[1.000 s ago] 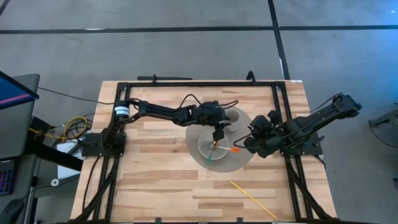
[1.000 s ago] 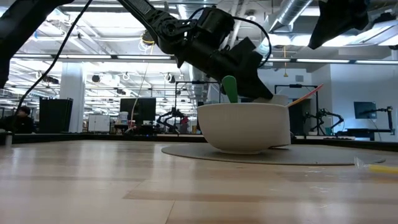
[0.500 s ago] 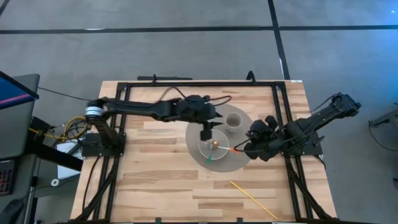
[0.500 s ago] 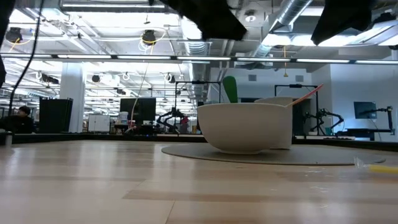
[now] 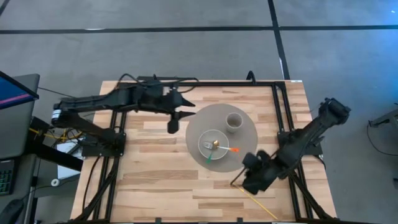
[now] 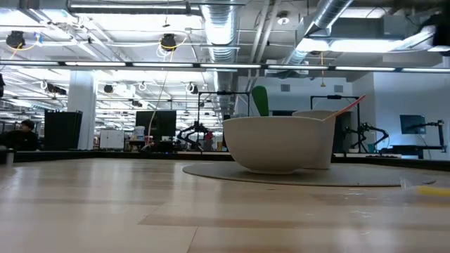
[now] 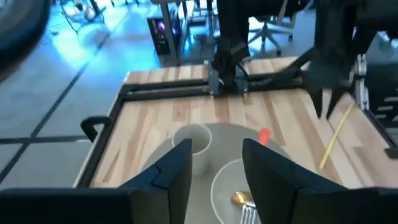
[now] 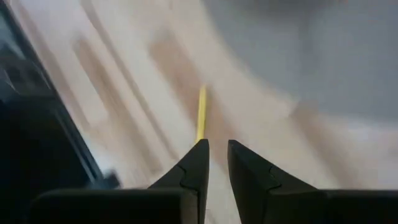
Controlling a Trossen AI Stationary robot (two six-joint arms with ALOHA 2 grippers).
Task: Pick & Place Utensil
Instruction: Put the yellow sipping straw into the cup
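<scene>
A white bowl stands on a round grey mat, beside a small cup. In the bowl lie a silver fork, a green utensil and an orange one that leans out over the rim. A thin yellow stick lies on the wood near the table's near edge. My left gripper hovers open, left of the mat. My right gripper hangs over the stick's far end, its fingers a narrow gap apart and touching nothing.
Black frame rails run along the table's far, left and right sides. My right arm slants in from the right rail. Bare wood lies left of the mat and toward the near edge.
My left gripper has risen from the bowl and drawn back toward the table's left, past the mat's edge. My right gripper has swung from beside the bowl's right side toward the near edge, ending over the yellow stick. The utensils in the bowl have stayed put.
</scene>
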